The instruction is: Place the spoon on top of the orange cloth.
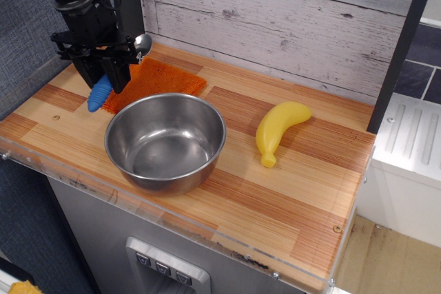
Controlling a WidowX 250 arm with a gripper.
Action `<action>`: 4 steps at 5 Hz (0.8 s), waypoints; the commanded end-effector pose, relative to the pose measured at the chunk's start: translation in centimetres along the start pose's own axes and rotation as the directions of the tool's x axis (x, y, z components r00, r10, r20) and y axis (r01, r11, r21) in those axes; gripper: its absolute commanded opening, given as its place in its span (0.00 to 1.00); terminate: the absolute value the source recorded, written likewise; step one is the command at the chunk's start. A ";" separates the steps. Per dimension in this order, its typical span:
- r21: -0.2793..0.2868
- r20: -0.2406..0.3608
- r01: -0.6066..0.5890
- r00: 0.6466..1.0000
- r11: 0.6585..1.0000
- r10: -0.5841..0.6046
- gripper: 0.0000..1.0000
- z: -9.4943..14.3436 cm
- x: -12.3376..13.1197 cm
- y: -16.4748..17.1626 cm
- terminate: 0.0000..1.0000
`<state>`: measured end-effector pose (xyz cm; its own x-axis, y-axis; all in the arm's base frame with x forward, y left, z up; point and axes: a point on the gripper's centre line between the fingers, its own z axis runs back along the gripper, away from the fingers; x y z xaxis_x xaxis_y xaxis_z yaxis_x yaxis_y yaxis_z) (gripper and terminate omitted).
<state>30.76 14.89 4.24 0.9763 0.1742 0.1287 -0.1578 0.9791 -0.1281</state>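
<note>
The spoon has a shiny silver bowl (142, 43) and a ribbed blue handle (100, 93). It lies slanted, bowl up to the right, handle down to the left. My black gripper (110, 74) is shut on the spoon's middle and holds it over the left part of the orange cloth (162, 78). The cloth lies flat at the back left of the wooden counter, just behind the steel bowl. The gripper hides the cloth's left side. I cannot tell whether the spoon touches the cloth.
A steel bowl (165, 141) stands at the front left, right next to the cloth. A yellow toy banana (277, 130) lies to the right. A plank wall (289, 18) backs the wooden counter (303, 191). A dark post (403, 46) stands at the right.
</note>
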 end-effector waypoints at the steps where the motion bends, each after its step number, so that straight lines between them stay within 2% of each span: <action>1: -0.009 0.088 0.043 0.995 0.999 -0.042 1.00 3.8 -0.2 -2.1 0.00; 2: -0.015 0.123 0.050 0.991 0.999 -0.048 1.00 7.0 -1.8 -4.2 0.00; 3: -0.030 0.147 0.057 0.988 0.998 -0.052 1.00 12.2 -5.5 -7.2 0.00; 4: -0.050 0.068 0.123 0.990 0.991 -0.120 1.00 13.6 -6.7 -9.1 0.00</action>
<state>23.97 5.72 16.97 0.9829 0.0607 0.1737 -0.0308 0.9850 -0.1700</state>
